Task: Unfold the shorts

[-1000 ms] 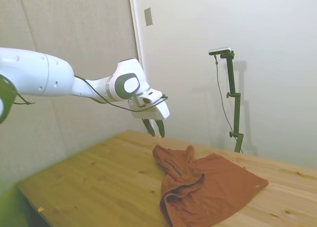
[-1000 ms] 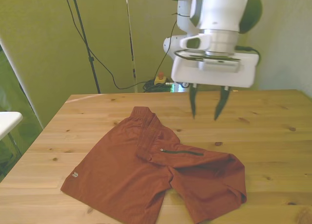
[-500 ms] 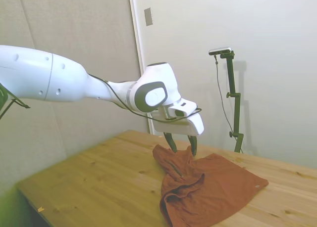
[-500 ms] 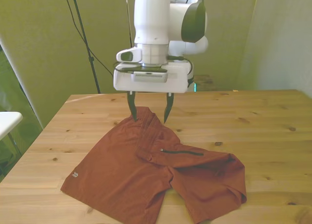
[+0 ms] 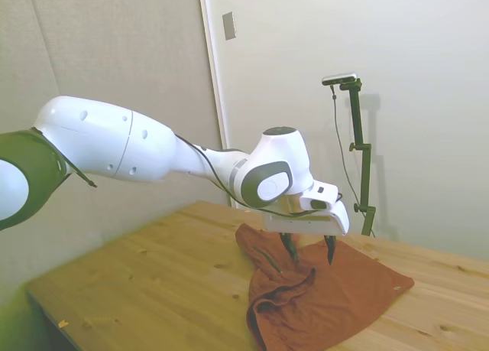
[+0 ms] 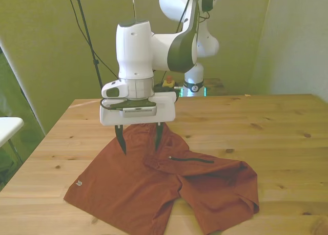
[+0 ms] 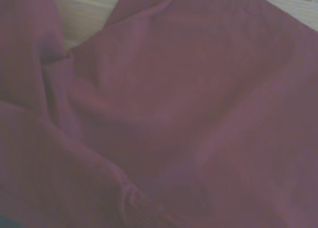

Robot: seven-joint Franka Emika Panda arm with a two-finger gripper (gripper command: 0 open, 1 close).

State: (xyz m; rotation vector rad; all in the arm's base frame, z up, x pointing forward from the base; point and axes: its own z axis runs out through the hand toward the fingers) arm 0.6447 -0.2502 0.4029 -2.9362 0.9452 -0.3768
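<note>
Shorts point(image 6: 169, 186) lie folded across the lower centre of the front view, and we judge our gripper point(image 6: 138, 142), fingers apart just above the cloth, must next descend and pinch the folded-over layer.

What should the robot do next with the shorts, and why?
Probably lower a little and close the fingers on the folded-over flap. The gripper hangs open right over the rust shorts, which lie doubled on the table, so nothing is gripped yet.
</note>
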